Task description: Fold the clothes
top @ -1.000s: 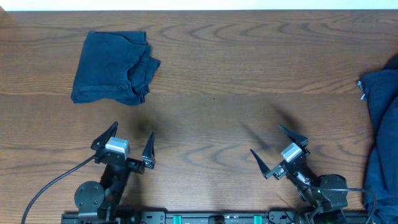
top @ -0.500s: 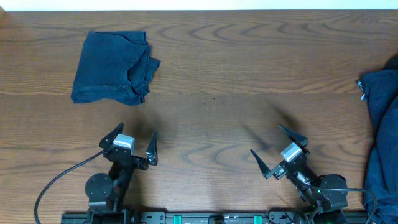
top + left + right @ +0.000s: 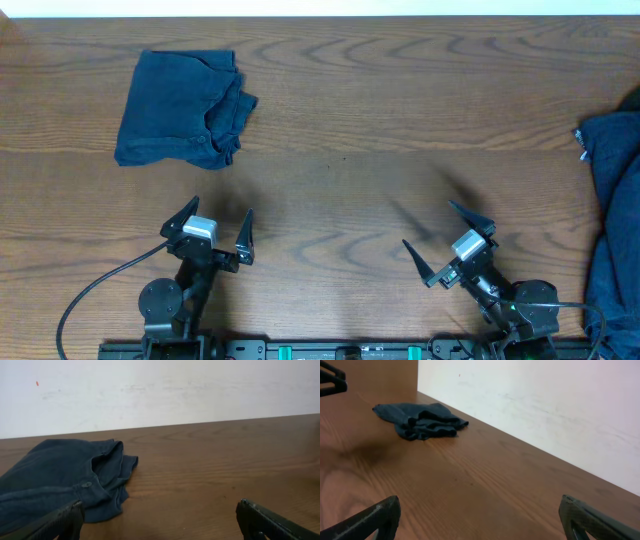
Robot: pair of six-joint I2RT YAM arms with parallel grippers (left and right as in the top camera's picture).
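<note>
Shorts, desk's far-left corner: likely soft, limp, light; pinch at edge corners; left gripper, right gripper spread, empty.

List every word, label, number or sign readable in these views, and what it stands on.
None can be read.
The folded dark navy-blue denim-like garment shows no print.
A small pale patch on the second navy-blue cloth heap at the right edge is too small to read.

A: We see bright, even light; soft shadows smear the table beyond the right gripper.
B: We note the right wrist view's near fingers blur; the wall washes pale.
</note>
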